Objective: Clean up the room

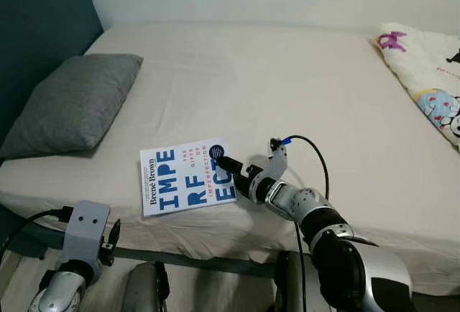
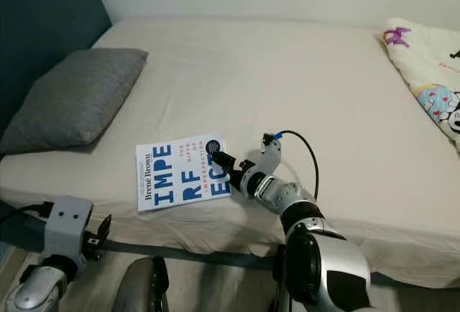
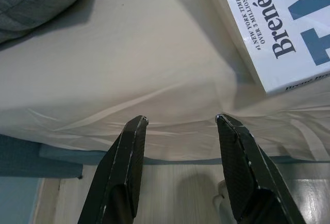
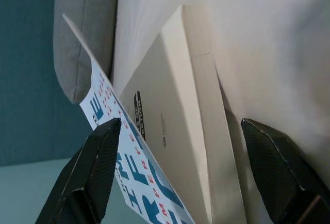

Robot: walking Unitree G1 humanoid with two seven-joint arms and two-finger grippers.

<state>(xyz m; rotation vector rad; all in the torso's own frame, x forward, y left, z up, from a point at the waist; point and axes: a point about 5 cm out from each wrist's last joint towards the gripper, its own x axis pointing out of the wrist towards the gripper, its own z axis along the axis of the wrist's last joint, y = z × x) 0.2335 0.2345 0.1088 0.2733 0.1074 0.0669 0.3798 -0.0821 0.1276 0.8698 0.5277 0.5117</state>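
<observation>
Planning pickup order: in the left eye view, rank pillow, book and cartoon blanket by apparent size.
1. grey pillow, clearly largest.
2-3. book and cartoon blanket: similar; the blanket is cut off by the frame, so unranked.

glossy paper book (image 1: 188, 175) on a matt cloth sheet (image 1: 287, 89), beside a coarse-woven grey pillow (image 1: 75, 103).

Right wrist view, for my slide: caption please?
Open right hand straddling the white book's lifted cover on the bed.

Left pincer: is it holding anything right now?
No, the left pincer is open with nothing between its fingers, held above the bed edge, apart from the book.
</observation>
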